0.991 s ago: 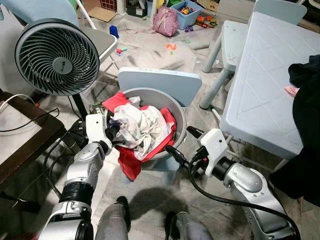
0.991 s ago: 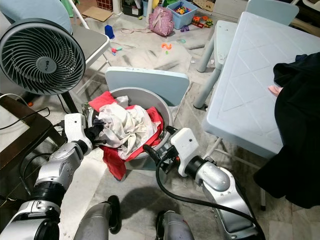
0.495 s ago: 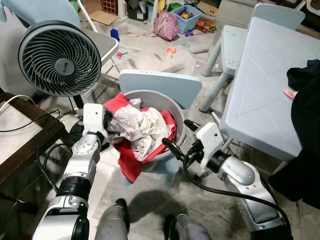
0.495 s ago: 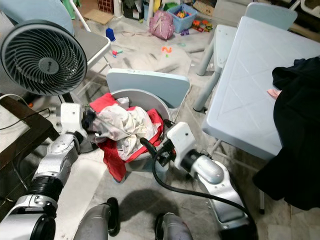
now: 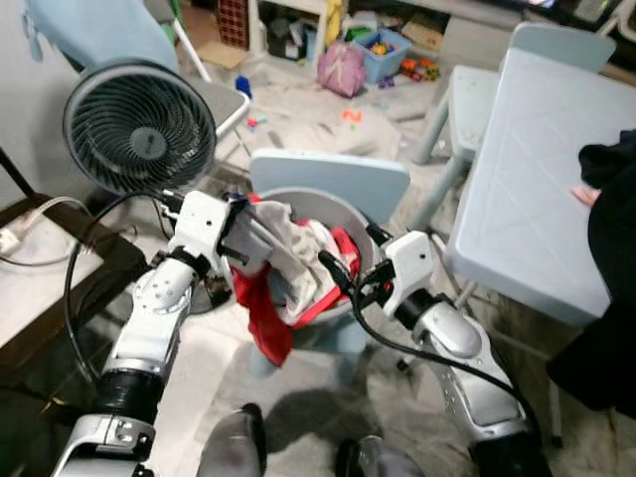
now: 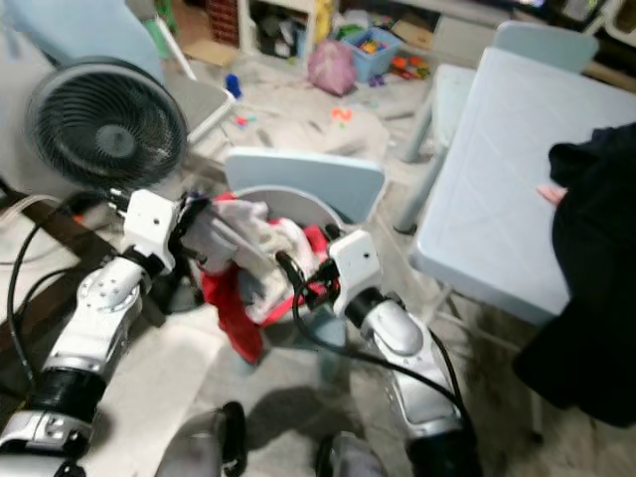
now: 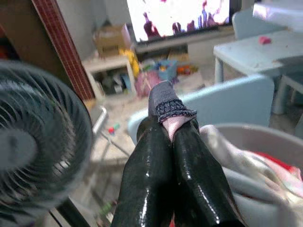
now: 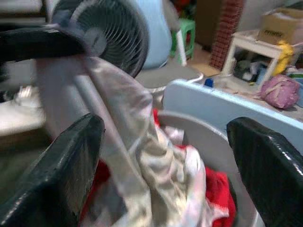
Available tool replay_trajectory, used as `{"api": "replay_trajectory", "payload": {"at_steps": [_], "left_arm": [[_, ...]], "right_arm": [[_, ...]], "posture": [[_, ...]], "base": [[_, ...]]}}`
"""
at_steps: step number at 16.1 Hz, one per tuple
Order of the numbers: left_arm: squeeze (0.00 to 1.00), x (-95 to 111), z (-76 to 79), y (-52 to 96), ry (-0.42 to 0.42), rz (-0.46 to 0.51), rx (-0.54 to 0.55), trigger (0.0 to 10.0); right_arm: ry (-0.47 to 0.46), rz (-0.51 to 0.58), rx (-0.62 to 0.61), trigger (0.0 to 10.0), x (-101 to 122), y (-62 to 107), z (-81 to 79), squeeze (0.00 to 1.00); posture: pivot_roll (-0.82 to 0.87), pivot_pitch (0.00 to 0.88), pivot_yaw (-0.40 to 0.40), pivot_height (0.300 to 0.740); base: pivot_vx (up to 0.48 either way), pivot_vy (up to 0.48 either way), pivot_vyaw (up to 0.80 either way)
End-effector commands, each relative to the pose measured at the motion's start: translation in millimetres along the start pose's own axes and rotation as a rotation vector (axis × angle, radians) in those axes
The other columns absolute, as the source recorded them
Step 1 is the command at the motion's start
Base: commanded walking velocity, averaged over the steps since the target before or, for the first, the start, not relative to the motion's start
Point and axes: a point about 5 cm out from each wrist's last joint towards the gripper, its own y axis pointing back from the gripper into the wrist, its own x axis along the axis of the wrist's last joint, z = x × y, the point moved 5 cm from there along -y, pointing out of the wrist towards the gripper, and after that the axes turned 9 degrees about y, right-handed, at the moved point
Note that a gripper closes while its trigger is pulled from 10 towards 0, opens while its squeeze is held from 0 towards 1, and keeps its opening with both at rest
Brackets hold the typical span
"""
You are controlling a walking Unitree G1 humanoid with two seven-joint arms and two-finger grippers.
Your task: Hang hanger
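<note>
A grey laundry basket (image 5: 343,206) stands on a low light blue chair, stuffed with clothes. A red cloth (image 5: 262,320) hangs over its front rim. My left gripper (image 5: 235,225) is at the basket's left edge, shut on the edge of a whitish garment (image 5: 288,248) that it holds raised above the pile. In the left wrist view the fingers (image 7: 189,156) pinch a grey knitted hem with pink lining. My right gripper (image 5: 350,260) is open at the basket's right rim, its fingers (image 8: 66,170) spread on either side of the hanging whitish garment (image 8: 137,142).
A round black fan (image 5: 139,129) stands to the left. The light blue chair back (image 5: 328,174) rises behind the basket. A light blue table (image 5: 537,199) with a dark garment (image 5: 611,169) is on the right, a dark wooden table (image 5: 40,298) on the left. Toys litter the far floor.
My left gripper has pulled the whitish garment up out of the pile. My right gripper has come closer to the basket rim. The camera has shifted.
</note>
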Motion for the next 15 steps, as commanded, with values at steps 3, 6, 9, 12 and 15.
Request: {"api": "replay_trajectory", "payload": {"at_steps": [3, 6, 9, 12, 15], "left_arm": [[0.00, 17, 10.0, 8.6, 0.080, 0.045, -0.008, 1.8], [0.00, 14, 11.9, 9.8, 0.148, 0.020, 0.000, 10.0], [0.00, 25, 23.5, 6.6, 0.165, 0.025, -0.046, 10.0], [0.00, 31, 29.7, 8.1, 0.158, 0.033, -0.093, 10.0], [0.00, 38, 31.1, 7.1, 0.178, 0.037, -0.110, 10.0]], "right_arm": [[-0.137, 0.010, -0.239, 10.0, -3, 4.3, 38.4, 0.00], [-0.157, 0.047, -0.314, 10.0, 7, 3.5, 52.9, 0.00], [-0.162, 0.044, -0.324, 10.0, 10, 4.5, 62.3, 0.00], [-0.098, 0.044, -0.366, 10.0, 15, 9.0, 76.9, 0.00], [-0.002, 0.051, -0.366, 10.0, 25, 15.3, 87.7, 0.00]], "posture": [[0.02, 0.025, 0.037, 0.740], [0.01, 0.032, 0.046, 0.740], [0.01, 0.047, 0.028, 0.740], [0.01, 0.054, 0.025, 0.740], [0.00, 0.063, 0.027, 0.740]], "base": [[0.000, 0.000, 0.00], [0.000, 0.000, 0.00], [0.000, 0.000, -0.27], [0.000, 0.000, -0.80], [0.000, 0.000, -0.80]]}}
